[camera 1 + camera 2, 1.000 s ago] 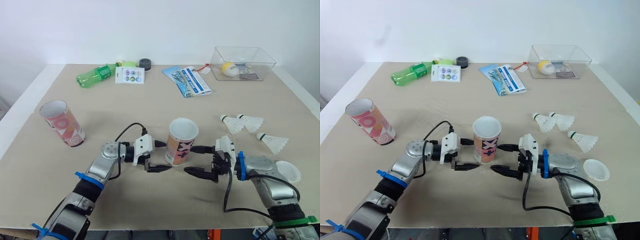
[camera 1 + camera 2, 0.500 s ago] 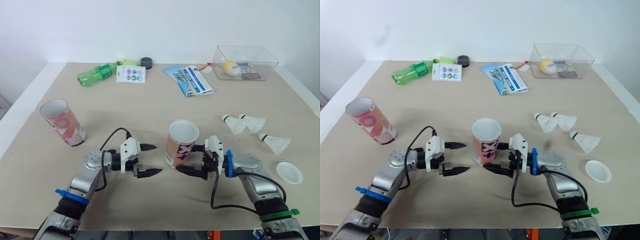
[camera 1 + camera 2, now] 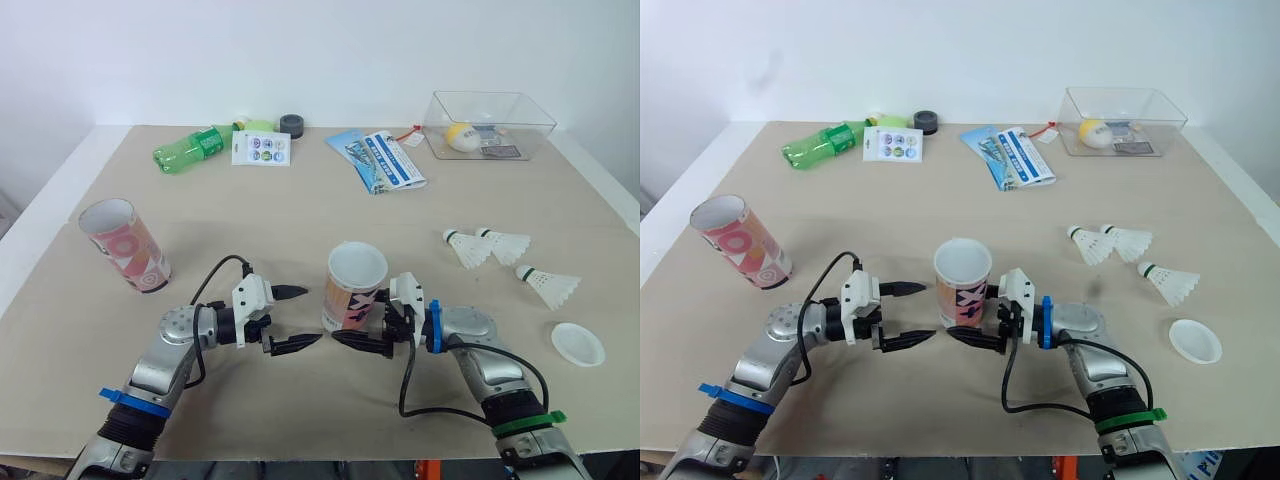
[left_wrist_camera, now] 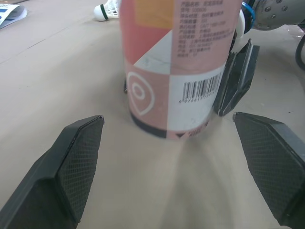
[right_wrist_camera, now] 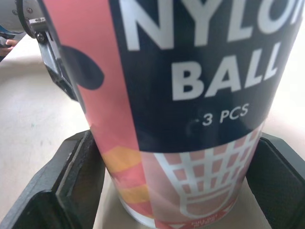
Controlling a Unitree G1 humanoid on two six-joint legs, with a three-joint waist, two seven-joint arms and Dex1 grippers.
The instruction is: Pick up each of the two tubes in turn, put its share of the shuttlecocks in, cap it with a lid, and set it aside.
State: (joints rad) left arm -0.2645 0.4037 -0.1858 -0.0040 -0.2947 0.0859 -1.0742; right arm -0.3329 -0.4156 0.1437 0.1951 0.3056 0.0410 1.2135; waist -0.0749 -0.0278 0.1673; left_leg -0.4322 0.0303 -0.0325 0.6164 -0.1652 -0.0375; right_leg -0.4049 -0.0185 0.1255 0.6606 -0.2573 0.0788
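A pink and navy shuttlecock tube (image 3: 355, 290) stands capped at the table's middle front, leaning slightly. My right gripper (image 3: 362, 322) is open around its base, and in the right wrist view the fingers (image 5: 71, 176) stand on either side of the tube (image 5: 190, 95). My left gripper (image 3: 308, 316) is open just left of the tube, pointing at it with nothing between its fingers (image 4: 71, 167). A second tube (image 3: 125, 245) stands at the left. Three shuttlecocks (image 3: 503, 243) lie at the right, with a white lid (image 3: 577, 343) nearer the front edge.
Along the back lie a green bottle (image 3: 190, 150), a sticker card (image 3: 260, 150), a black tape roll (image 3: 292, 125), a blue booklet (image 3: 378, 160) and a clear box (image 3: 487, 125) holding a yellow ball.
My right gripper has moved left and now stands open around the tube's base, and the tube has shifted a little left. My left gripper drew back from the tube, still open.
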